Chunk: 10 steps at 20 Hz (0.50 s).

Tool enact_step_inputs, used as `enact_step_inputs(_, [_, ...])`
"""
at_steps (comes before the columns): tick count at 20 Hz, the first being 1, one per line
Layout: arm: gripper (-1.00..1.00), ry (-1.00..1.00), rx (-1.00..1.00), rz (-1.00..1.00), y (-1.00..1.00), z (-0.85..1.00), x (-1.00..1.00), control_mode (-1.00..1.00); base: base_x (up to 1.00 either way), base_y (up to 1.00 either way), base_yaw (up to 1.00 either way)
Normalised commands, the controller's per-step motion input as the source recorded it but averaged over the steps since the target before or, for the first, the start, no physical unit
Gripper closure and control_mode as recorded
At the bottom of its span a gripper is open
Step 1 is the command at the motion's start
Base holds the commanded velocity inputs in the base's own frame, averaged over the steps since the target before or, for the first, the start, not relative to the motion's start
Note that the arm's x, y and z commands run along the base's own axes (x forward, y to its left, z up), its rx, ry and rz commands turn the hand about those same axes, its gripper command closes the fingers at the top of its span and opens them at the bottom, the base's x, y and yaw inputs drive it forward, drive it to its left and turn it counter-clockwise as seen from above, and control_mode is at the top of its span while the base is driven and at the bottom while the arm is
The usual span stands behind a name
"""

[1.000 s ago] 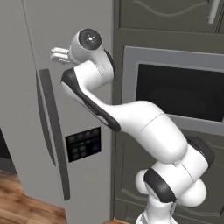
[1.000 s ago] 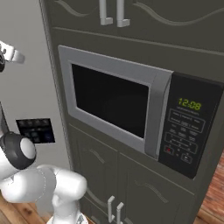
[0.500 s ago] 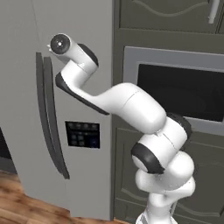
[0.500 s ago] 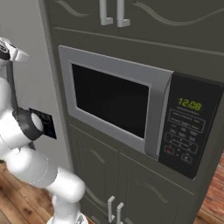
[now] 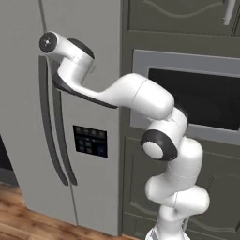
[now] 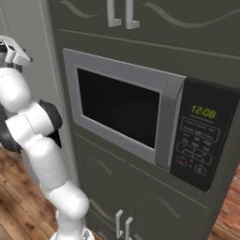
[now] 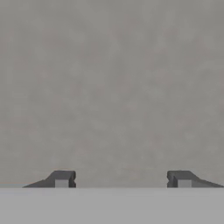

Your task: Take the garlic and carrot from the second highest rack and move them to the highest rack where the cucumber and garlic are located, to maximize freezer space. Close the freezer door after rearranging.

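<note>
Both doors of the grey freezer are shut, so the garlic, the carrot, the cucumber and the racks are hidden. The plain freezer door is the left one, with a long dark curved handle. My hand is at the top of that handle, facing the door. In the hand view my gripper is open, with flat grey door surface close ahead and nothing between the fingertips. In the right base view my gripper is at the upper left edge.
The other door has a dark control panel and its own handle. Right of the freezer stands dark cabinetry with a built-in microwave and its keypad. Wood floor lies below.
My hand has swung left across the freezer front, from the panel door toward the top of the left handle, and now faces the door. The elbow has risen and moved left.
</note>
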Motion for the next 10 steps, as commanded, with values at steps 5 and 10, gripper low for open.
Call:
enact_step_inputs(5, [-1.00, 0.00, 0.09, -0.08, -0.15, -0.04, 0.06, -1.00, 0.00, 0.00, 0.00])
enact_step_inputs(10, [-1.00, -0.01, 0.05, -0.04, -0.04, -0.02, -0.02, -1.00, 0.00, 0.00, 0.00])
